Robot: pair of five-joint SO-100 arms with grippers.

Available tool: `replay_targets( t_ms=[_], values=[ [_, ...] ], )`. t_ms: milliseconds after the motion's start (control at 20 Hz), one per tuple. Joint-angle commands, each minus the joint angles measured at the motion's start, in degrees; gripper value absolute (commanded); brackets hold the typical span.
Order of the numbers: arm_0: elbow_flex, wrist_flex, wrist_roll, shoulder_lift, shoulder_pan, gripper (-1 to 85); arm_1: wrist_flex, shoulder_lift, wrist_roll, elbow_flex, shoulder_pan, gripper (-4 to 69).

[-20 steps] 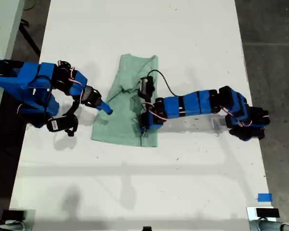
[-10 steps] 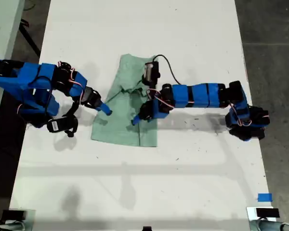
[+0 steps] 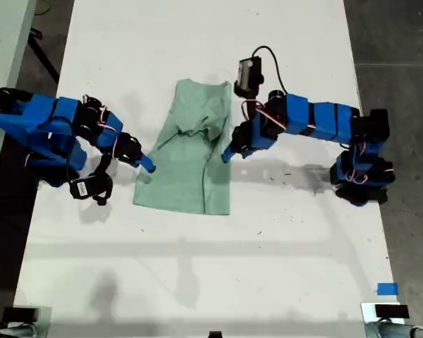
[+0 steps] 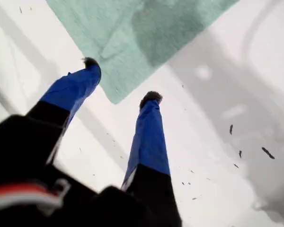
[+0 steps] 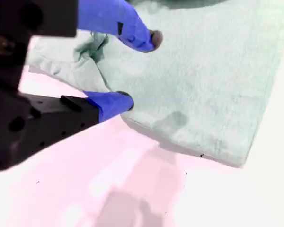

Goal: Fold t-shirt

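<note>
- You see the t-shirt [image 3: 187,176] on the white table [image 3: 197,267], a little toward the exterior view's left of the table's middle, between my two arms.
- It is plain pale mint green, with no print, and the cloth looks thin and soft.
- In the exterior view it makes a long shape, narrower at the top and wider at the bottom. No sleeve sticks out, so it seems to be partly folded.
- In the upper half there is a bunch of wrinkles. The lower half lies flat, with one straight crease running near the edge on the exterior view's right.
- My first gripper [image 3: 148,167] comes from the exterior view's left and its tip is at the shirt's edge on that side, above the lower corner.
- In the first wrist view the fingers of this gripper [image 4: 120,79] stand apart with nothing between them. One fingertip is at the border of the cloth [image 4: 132,38], the other is over the bare table just beside the shirt's corner.
- My second gripper [image 3: 226,155] comes from the exterior view's right and is at the shirt's edge on that side, near the wrinkles.
- In the second wrist view this gripper [image 5: 141,71] is also spread and grasps nothing. One finger is over the flat cloth [image 5: 203,85], the other is at the cloth's edge.
- You cannot tell from the pictures if any fingertip really touches the cloth.
</note>
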Motion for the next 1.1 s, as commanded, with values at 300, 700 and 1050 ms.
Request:
replay_targets(
  t_ms=[300,700,1050],
  values=[
    [12.39,-9.14,-7.29,1.85,0.97,19.4,-3.6,18.9,1.14,17.23,2.11,19.9],
    [13.45,-22.24,-10.02,-15.38,2.46,13.5,-4.57,19.42,1.85,18.28,1.32,19.2],
    [13.36,-16.0,-12.57,-7.65,2.2,0.0,-6.42,21.09,2.72,21.53,0.7,17.9]
  ],
)
